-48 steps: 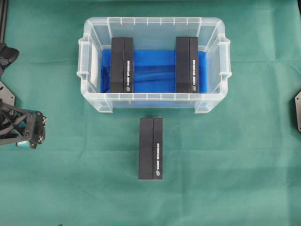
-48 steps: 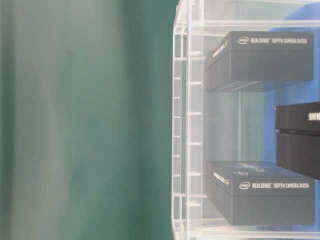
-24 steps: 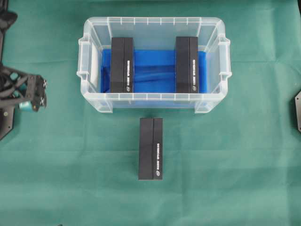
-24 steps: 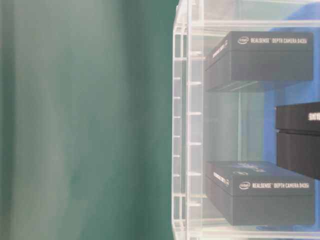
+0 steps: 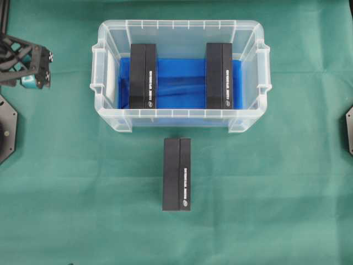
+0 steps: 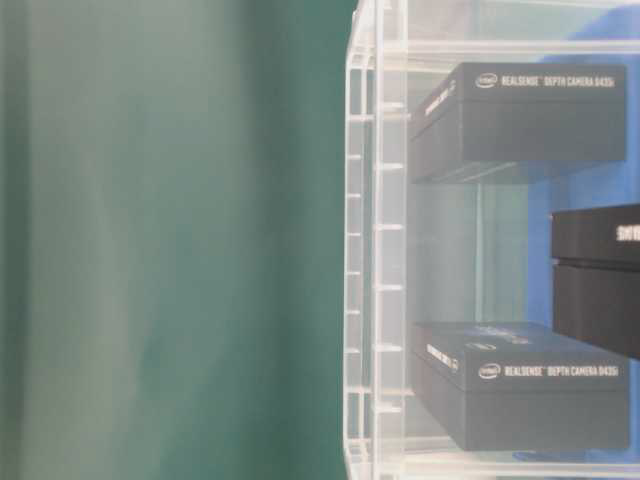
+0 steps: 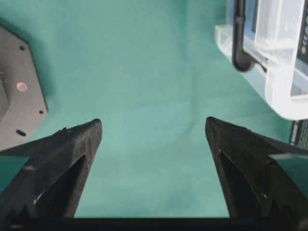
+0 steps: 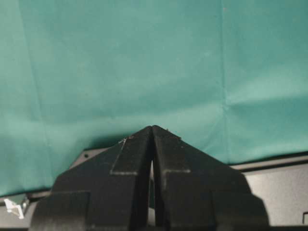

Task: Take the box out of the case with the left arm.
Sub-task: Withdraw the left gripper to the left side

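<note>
Clear colourless plastic rectangular case [image 5: 179,118] with blue floor lining: holding two black rectangular boxes, one at its left end [image 5: 143,76] and one at its right end [image 5: 219,76], while a third black box [image 5: 177,174] is lying on the green cloth [image 5: 83,193] just in front of it. Left lattice-frame gripper [image 5: 34,81] with teal pads: jaws spread wide and empty, now standing left of the case's upper corner, having travelled from the lower left a second ago. Right all-black gripper [image 8: 152,129]: fingers pressed together on nothing; boxes unmoved.
</note>
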Available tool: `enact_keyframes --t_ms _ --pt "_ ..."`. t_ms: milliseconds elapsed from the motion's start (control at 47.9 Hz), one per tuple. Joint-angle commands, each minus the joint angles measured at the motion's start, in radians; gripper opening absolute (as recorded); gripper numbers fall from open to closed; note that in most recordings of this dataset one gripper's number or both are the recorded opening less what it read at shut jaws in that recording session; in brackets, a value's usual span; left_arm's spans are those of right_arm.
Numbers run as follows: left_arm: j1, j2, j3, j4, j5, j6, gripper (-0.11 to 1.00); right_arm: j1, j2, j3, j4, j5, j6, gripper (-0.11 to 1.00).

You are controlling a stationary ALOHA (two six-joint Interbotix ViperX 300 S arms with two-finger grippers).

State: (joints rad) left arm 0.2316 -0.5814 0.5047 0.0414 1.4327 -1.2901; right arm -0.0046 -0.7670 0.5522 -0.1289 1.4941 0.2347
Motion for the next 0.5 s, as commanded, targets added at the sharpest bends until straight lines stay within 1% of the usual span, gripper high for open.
enact_keyframes --t_ms 0,480 --pt "0.018 -0.008 -0.012 -0.002 0.003 0.009 0.91 -0.002 0.002 -0.011 0.000 0.000 0.003 0.00" --pt "0.025 -0.008 -0.011 -0.006 0.011 0.018 0.91 -0.002 0.003 -0.011 0.000 0.000 0.005 0.00"
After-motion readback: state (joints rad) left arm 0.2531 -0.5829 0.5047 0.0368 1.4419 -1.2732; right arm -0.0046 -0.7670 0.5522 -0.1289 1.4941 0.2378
